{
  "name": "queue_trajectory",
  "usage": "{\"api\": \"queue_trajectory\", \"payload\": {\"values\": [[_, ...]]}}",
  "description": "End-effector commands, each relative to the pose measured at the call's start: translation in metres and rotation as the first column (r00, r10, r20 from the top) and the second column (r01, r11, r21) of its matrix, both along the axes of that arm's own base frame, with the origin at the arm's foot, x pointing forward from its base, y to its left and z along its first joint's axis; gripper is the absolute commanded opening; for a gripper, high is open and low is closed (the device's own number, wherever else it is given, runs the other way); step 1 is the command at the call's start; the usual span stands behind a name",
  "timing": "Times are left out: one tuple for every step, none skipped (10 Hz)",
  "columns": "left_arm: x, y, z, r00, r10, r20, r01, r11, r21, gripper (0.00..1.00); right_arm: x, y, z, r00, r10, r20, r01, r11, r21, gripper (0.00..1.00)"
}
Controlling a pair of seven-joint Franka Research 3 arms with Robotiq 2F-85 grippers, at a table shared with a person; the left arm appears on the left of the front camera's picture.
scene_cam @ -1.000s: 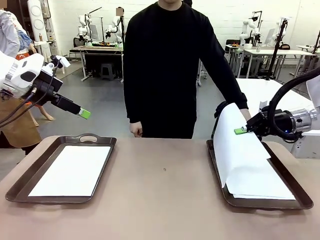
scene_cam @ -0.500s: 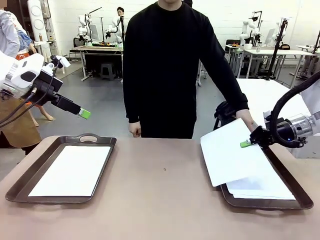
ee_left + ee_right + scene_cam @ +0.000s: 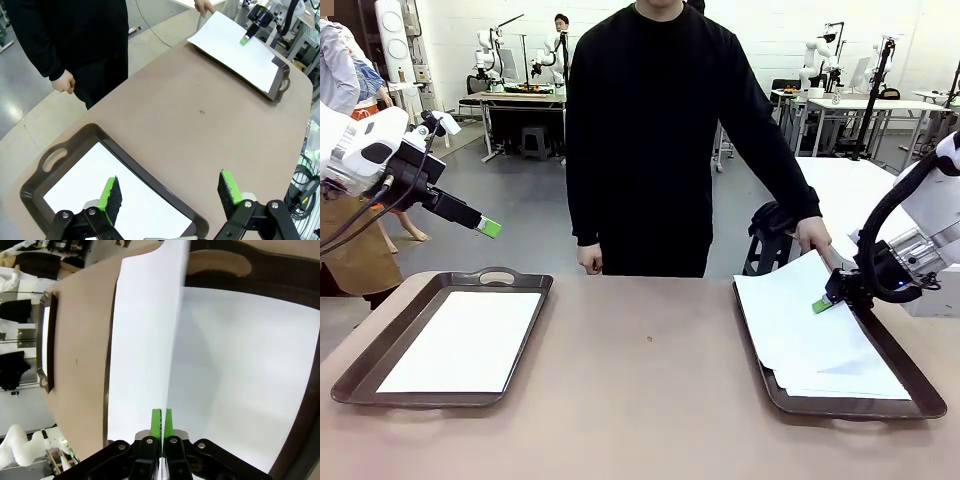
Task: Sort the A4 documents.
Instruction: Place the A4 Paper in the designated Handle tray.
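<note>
Lifted sheet (image 3: 790, 310) now lower over right tray (image 3: 900, 360), person's hand (image 3: 813, 235) alongside.

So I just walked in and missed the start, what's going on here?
The right gripper is shut on the edge of the top sheet of a paper stack in the right tray, with a person's hand at its far corner. The left gripper hangs open above the left tray, which holds one sheet.

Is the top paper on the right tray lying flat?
No. The top sheet is lifted, pinched by the right gripper.
</note>
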State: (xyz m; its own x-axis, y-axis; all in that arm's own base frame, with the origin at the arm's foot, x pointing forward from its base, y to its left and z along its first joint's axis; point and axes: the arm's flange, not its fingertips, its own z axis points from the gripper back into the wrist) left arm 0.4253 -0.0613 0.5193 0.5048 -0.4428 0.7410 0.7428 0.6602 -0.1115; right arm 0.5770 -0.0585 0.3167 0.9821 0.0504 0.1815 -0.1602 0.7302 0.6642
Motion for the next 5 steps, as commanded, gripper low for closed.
{"api": "queue_trajectory", "payload": {"values": [[-0.001, 0.001, -0.002, 1.000, -0.015, 0.008, 0.015, 1.000, 0.004, 1.00, -0.011, 0.005, 0.009, 1.000, -0.019, -0.020, 0.019, 0.999, -0.027, 0.07], [-0.001, 0.001, -0.002, 1.000, -0.015, 0.008, 0.015, 1.000, 0.004, 1.00, -0.014, 0.003, 0.012, 1.000, -0.017, -0.026, 0.016, 0.999, -0.034, 0.17], [-0.001, 0.001, -0.002, 1.000, -0.015, 0.008, 0.015, 1.000, 0.004, 1.00, -0.018, -0.001, 0.015, 0.999, -0.011, -0.035, 0.009, 0.998, -0.061, 0.23], [-0.001, 0.001, -0.002, 1.000, -0.015, 0.008, 0.015, 1.000, 0.004, 1.00, -0.023, -0.004, 0.018, 0.999, -0.014, -0.043, 0.010, 0.996, -0.084, 0.34], [-0.001, 0.001, -0.002, 1.000, -0.015, 0.008, 0.015, 1.000, 0.004, 1.00, -0.026, -0.007, 0.022, 0.998, -0.015, -0.053, 0.010, 0.994, -0.108, 0.41]]}}
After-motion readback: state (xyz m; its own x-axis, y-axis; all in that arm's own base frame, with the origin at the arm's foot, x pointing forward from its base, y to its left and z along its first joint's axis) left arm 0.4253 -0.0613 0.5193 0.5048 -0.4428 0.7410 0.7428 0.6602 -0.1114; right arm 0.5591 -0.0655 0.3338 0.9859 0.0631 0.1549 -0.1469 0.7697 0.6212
